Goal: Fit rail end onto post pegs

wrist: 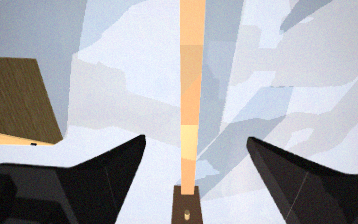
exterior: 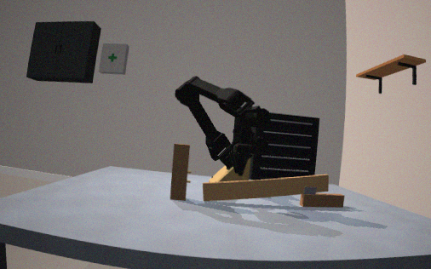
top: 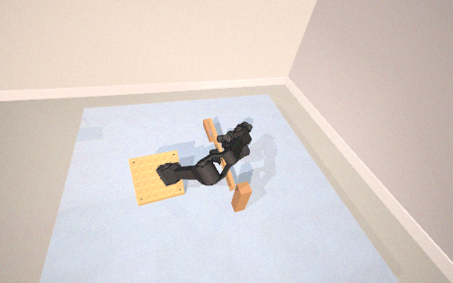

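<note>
Wrist | rail (wrist: 192, 75) runs straight ahead | gripper (wrist: 196, 165) wide, empty

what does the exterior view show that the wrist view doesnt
Only the exterior view shows the post's two pegs in profile, the rail's near end resting low on the table, short of the post, plus the wall shelf and dark cabinet.

Only the wrist view shows the open tool looking straight down with its fingers spread either side of the rail, holding nothing.

Both show the rail, the post and the blue table.
</note>
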Robot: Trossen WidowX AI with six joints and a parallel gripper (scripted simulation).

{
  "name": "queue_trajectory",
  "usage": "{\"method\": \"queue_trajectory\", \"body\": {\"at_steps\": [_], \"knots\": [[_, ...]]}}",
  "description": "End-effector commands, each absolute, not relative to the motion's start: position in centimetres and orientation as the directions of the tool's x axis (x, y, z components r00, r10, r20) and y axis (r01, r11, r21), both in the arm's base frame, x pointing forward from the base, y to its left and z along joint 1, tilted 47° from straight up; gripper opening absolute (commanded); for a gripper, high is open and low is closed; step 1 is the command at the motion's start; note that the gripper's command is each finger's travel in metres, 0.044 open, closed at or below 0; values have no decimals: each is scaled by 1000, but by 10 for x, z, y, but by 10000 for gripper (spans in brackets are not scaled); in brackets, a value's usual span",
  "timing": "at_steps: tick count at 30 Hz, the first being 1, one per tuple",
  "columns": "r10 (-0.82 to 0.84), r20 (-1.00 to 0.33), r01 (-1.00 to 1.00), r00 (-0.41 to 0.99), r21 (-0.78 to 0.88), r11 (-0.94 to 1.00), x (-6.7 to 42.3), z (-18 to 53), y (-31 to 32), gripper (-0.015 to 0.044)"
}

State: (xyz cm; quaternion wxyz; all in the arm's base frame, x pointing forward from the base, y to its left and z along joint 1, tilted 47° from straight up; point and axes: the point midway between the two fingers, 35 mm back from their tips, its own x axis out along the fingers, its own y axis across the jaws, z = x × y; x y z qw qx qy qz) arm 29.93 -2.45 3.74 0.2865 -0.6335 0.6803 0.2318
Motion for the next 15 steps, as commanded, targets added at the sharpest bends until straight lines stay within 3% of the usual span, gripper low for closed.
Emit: {"method": "queue_trajectory", "body": {"at_steps": [1,15], "knots": [[-727,-684,-995,-51,-28,96,295,36,-29,440],[-726,-686,-995,-51,-28,96,295,20,-45,440]]}}
